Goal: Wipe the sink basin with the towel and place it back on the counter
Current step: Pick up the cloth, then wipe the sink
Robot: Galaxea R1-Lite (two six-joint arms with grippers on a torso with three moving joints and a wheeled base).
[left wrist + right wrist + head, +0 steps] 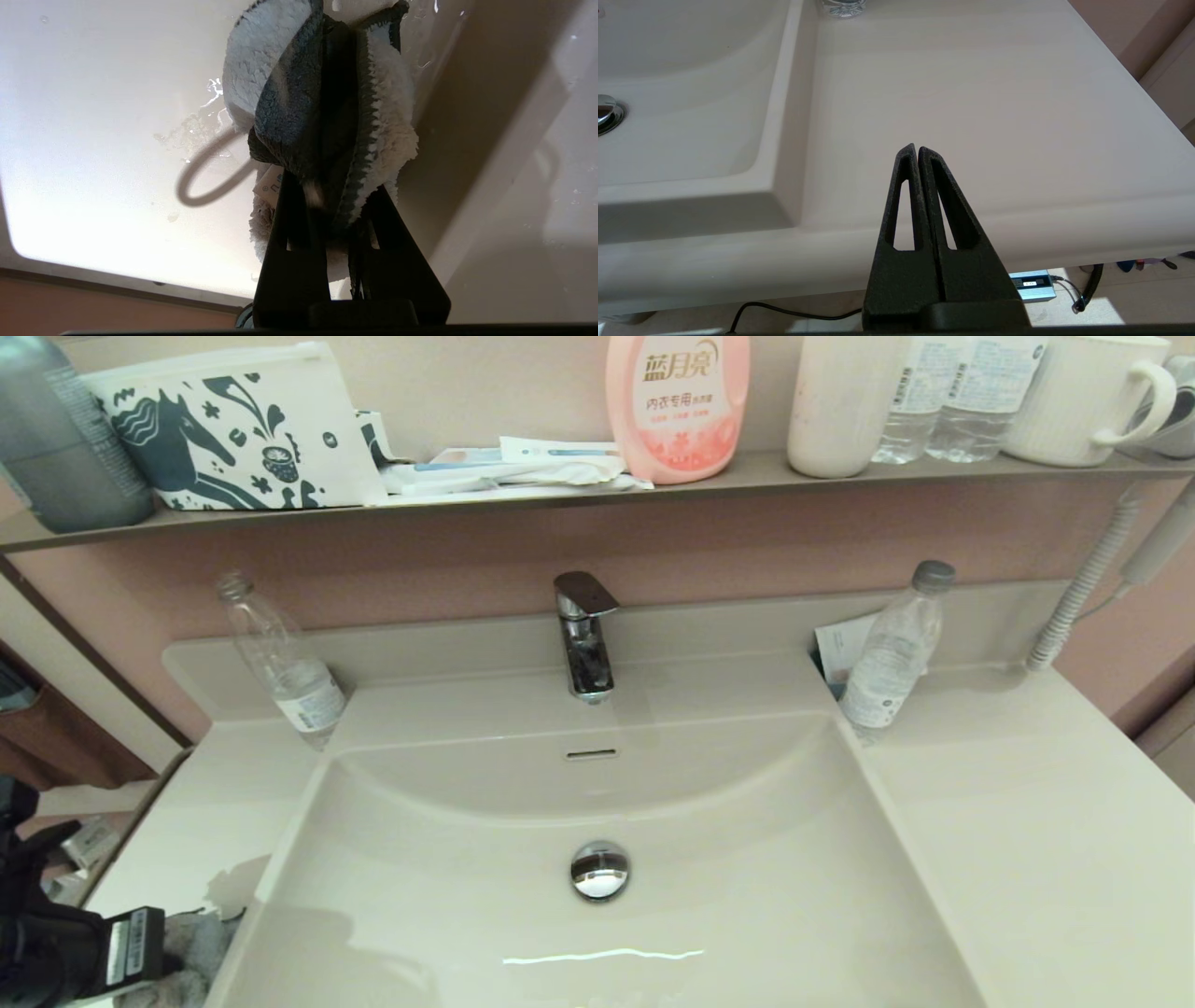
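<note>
The towel (198, 941) is a fluffy pale cloth with dark teal-grey patches, bunched on the counter (1008, 821) just left of the sink basin (747, 905), at the front corner. My left gripper (140, 947) is shut on it. In the left wrist view the towel (299, 102) bulges out between the black fingers (292, 205) of the left gripper (334, 196), over the wet counter (93, 116). The basin's chrome drain plug (599, 870) and overflow slot (591, 753) show. My right gripper (916, 148) is shut and empty at the front edge of the counter (971, 93), right of the basin (691, 116).
A chrome faucet (585, 635) stands behind the basin. Clear plastic bottles lean at the back left (280, 658) and back right (892, 653). The shelf above holds a horse-print pouch (233, 429), a pink bottle (677, 401) and a white mug (1083, 397). A ribbed hose (1083, 588) hangs at right.
</note>
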